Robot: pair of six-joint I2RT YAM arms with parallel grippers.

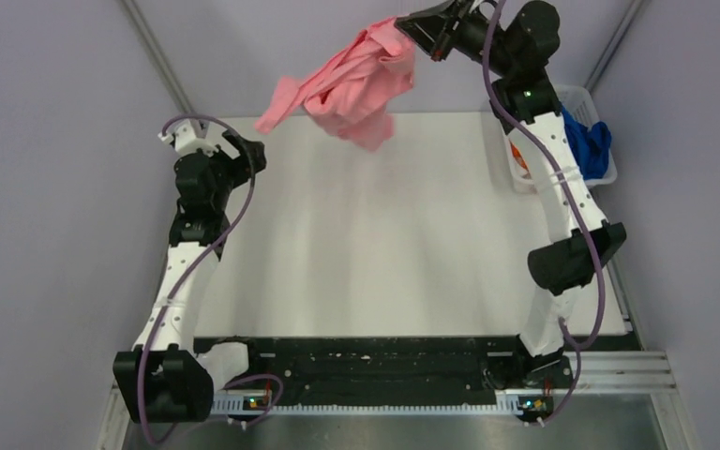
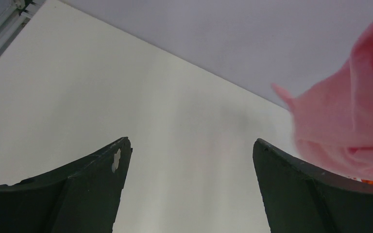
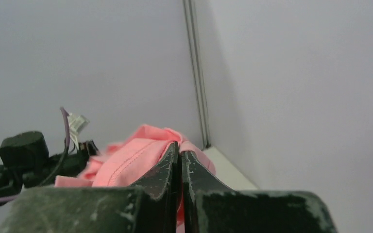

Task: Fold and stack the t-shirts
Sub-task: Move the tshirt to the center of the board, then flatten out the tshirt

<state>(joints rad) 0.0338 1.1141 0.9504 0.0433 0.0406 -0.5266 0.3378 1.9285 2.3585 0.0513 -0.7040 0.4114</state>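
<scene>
My right gripper [image 1: 409,28] is raised high over the table's far edge and is shut on the light pink t-shirt [image 1: 361,82], which hangs crumpled in the air below it. In the right wrist view the jaws [image 3: 180,148] pinch a fold of the pink t-shirt [image 3: 126,160]. My left gripper [image 1: 248,153] is open and empty at the table's far left; in its wrist view [image 2: 192,145] the pink t-shirt [image 2: 349,121] hangs to the right. The royal blue t-shirt [image 1: 589,142] and a bit of the orange t-shirt [image 1: 517,157] lie in the basket.
The white plastic basket [image 1: 577,95] stands at the table's far right, behind my right arm. The white table top [image 1: 366,234] spreads between the arms. Grey walls close in the table on three sides.
</scene>
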